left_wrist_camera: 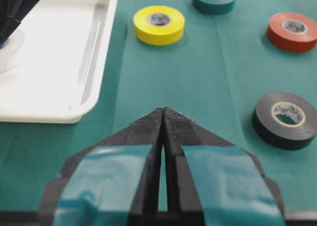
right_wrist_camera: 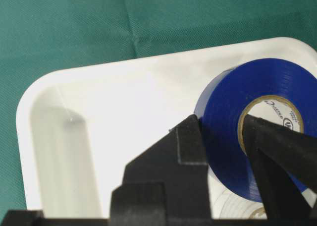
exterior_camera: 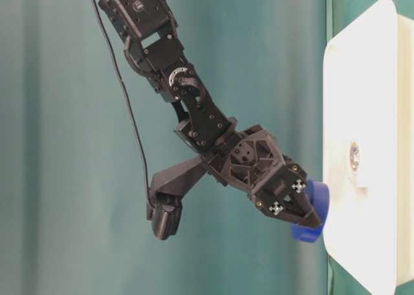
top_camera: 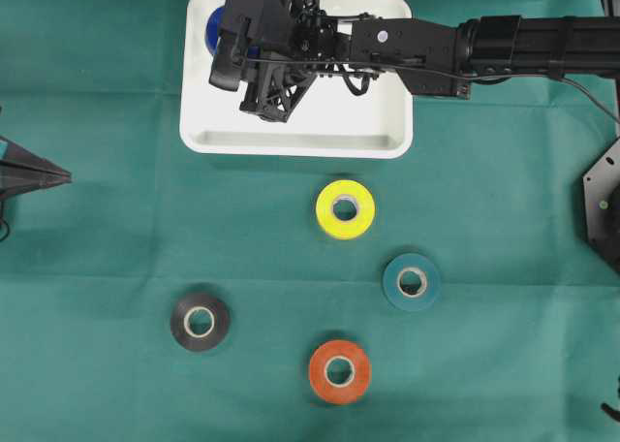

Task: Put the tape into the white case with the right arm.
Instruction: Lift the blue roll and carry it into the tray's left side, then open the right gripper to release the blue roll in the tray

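A yellow roll, teal roll, black roll and orange roll lie flat, well apart, on the green-covered counter.

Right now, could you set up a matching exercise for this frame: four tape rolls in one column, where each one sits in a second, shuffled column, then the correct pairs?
Things:
1. blue tape roll
2. yellow tape roll
3. black tape roll
4. orange tape roll

Places:
A. on the cloth, farthest from the white case
B. on the cloth, just below the case
C. gripped by the right gripper, over the case
D. on the cloth, nearest the left gripper

Pairs: 1-C, 2-B, 3-D, 4-A
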Controlling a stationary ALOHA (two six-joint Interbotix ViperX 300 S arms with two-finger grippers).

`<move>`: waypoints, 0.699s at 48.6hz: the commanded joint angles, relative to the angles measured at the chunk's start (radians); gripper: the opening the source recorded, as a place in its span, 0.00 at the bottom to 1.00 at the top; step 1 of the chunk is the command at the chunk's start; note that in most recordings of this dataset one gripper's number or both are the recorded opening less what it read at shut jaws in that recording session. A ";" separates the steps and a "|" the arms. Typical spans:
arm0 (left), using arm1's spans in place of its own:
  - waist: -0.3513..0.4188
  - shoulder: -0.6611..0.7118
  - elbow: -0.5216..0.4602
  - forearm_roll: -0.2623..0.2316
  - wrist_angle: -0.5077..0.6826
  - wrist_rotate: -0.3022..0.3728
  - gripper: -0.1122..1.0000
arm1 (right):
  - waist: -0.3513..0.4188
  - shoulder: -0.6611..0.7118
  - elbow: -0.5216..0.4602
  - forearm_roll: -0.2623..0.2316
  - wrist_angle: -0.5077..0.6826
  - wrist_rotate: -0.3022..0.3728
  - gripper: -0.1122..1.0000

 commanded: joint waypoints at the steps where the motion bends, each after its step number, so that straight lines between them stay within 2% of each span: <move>1: 0.000 0.008 -0.011 0.000 -0.006 0.000 0.10 | -0.002 -0.032 -0.011 -0.003 -0.015 0.000 0.11; 21: 0.002 0.008 -0.011 0.000 -0.006 0.000 0.11 | -0.006 -0.025 -0.008 -0.003 -0.032 0.000 0.13; 25: 0.002 0.008 -0.011 0.000 -0.006 -0.002 0.10 | -0.005 -0.025 -0.003 -0.003 -0.032 0.002 0.26; 34: 0.002 0.008 -0.011 0.000 -0.005 -0.002 0.10 | -0.006 -0.025 0.005 -0.003 -0.032 0.000 0.76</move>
